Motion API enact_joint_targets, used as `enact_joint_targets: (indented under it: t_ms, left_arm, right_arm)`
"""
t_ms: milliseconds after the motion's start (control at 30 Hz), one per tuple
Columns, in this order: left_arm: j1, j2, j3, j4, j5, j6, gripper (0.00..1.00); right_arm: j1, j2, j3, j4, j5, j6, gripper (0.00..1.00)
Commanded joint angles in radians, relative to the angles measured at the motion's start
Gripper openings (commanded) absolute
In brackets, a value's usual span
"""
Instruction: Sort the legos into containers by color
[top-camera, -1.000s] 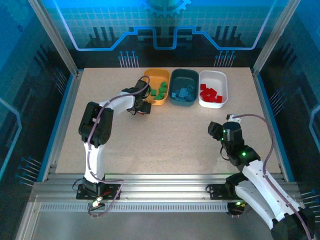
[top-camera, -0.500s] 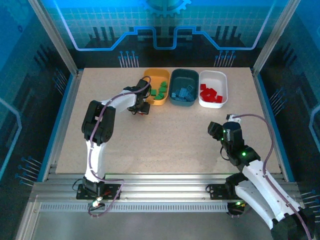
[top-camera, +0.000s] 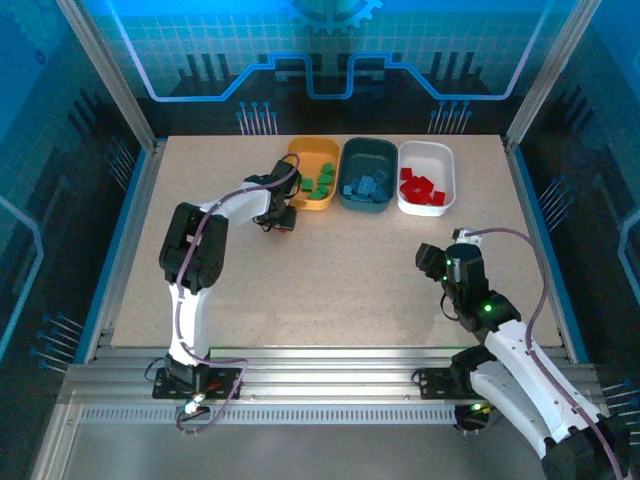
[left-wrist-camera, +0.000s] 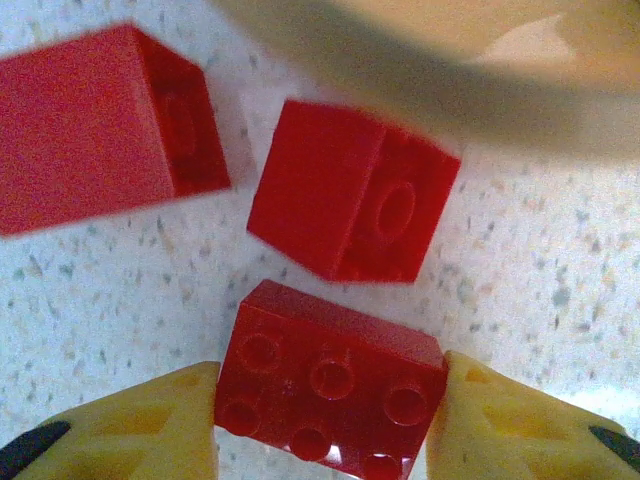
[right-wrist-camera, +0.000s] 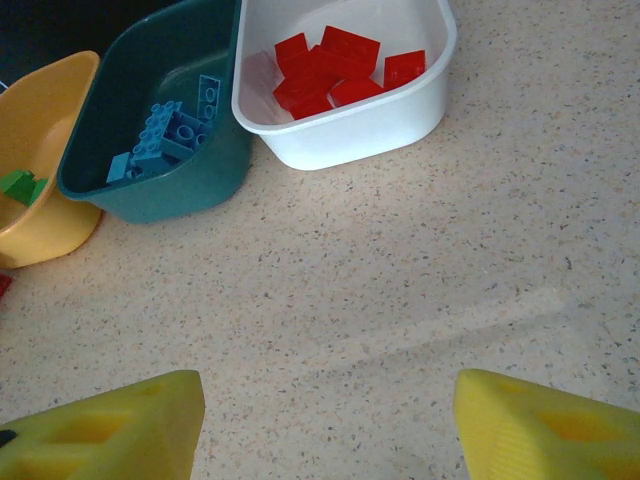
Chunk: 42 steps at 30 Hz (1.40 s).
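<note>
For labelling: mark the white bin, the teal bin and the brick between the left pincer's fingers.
white bin (right-wrist-camera: 350, 135): right wrist view, front wall.
teal bin (right-wrist-camera: 170, 200): right wrist view, front wall.
brick (left-wrist-camera: 330, 385): left wrist view, studded top.

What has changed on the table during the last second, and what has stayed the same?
The left gripper, low beside the orange-yellow bin, has closed onto a red brick; the arm itself barely shifted. The right gripper, the teal bin, the white bin and the sorted bricks stayed as they were.

Glossy red plastic brick — matt, speckled stone-look tabletop
</note>
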Motion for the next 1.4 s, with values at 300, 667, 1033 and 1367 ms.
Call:
enact_joint_targets:
  t_ms: [300, 667, 1033, 1367]
  left_arm:
    - [-0.094, -0.125, -0.031, -0.077, 0.035, -0.066, 0.41]
    - [-0.192, -0.013, 0.222, -0.032, 0.363, -0.176, 0.41]
    - [-0.271, 0.291, 0.694, 0.056, 0.517, -0.337, 0.39]
    - [-0.321, 0.502, 0.999, 0.143, 0.517, -0.386, 0.39]
  right_arm:
    - [0.01, -0.004, 0.02, 0.021, -0.009, -0.01, 0.68]
    - [0.01, 0.01, 0.02, 0.016, 0.012, -0.005, 0.68]
    - [-0.002, -0.019, 0.016, -0.005, 0.036, 0.01, 0.68]
    - [-0.038, -0.024, 0.006, -0.009, 0.014, 0.021, 0.68]
